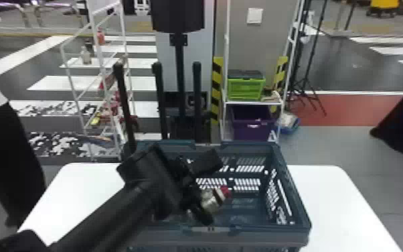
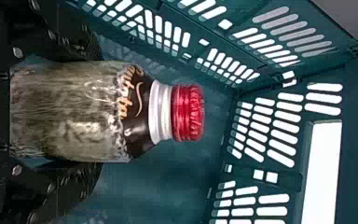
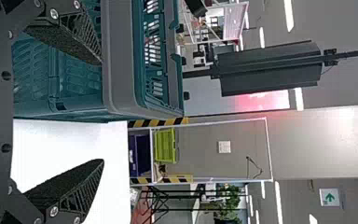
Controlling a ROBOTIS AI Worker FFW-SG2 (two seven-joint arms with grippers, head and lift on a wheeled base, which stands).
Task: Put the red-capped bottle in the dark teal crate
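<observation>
bottle [image 2: 79,112] w/ red cap is gripped btwn the fingers of my l gripper [image 1: 212,191], tilted, inside the rim of the dark teal crate [image 1: 274,234], & my r gripper [image 3: 101,111], fingers spread apart, is nr the crate's side.

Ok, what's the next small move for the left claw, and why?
I'd probably ease the left claw a little lower before opening it. The bottle is gripped between its fingers, already inside the crate, walls around it. It lies tipped over, red cap outward, so a short drop seems safer; I can't tell how much gap remains beneath.
</observation>
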